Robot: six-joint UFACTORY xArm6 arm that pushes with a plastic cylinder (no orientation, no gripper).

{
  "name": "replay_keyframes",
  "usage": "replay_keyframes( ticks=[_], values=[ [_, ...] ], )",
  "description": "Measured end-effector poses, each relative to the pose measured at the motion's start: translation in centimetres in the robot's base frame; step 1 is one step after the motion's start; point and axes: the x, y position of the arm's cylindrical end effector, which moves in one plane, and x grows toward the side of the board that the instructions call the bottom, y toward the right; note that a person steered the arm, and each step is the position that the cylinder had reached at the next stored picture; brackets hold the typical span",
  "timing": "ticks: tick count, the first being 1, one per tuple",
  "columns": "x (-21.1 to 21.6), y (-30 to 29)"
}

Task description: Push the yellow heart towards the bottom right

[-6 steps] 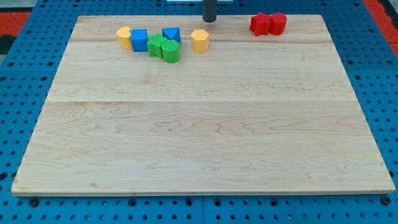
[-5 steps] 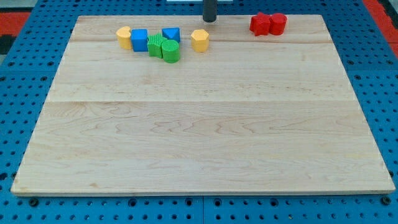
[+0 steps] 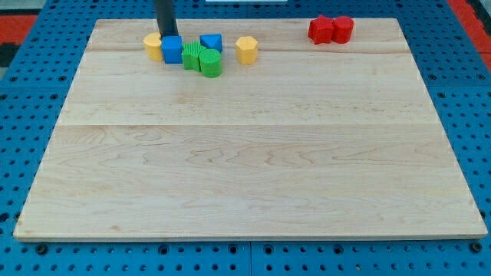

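A yellow block [image 3: 153, 46], possibly the heart, lies at the view's top left of the wooden board [image 3: 245, 169]. A blue cube [image 3: 172, 50] touches its right side. My tip [image 3: 166, 35] is just above and between these two, close to both; I cannot tell if it touches them. A second yellow block [image 3: 246, 49], hexagon-like, lies further right.
A blue block [image 3: 211, 42] and two green blocks [image 3: 192, 55] [image 3: 209, 63] cluster right of the blue cube. Two red blocks [image 3: 321, 30] [image 3: 342, 28] sit together at the top right. A blue pegboard [image 3: 23, 115] surrounds the board.
My tip has moved left along the top edge, from above the right yellow block to behind the left yellow block and blue cube. No block has visibly moved.
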Motion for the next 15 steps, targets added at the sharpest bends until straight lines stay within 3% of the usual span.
replay_keyframes(
  ticks=[1,3,5,9,11,13,15],
  values=[
    [1.7,-0.4],
    [-1.3,-1.5],
    [4.8,-3.3],
    [5.9,-9.1],
    [12.4,-5.0],
    [12.8,-8.0],
    [18.5,-6.6]
  ],
)
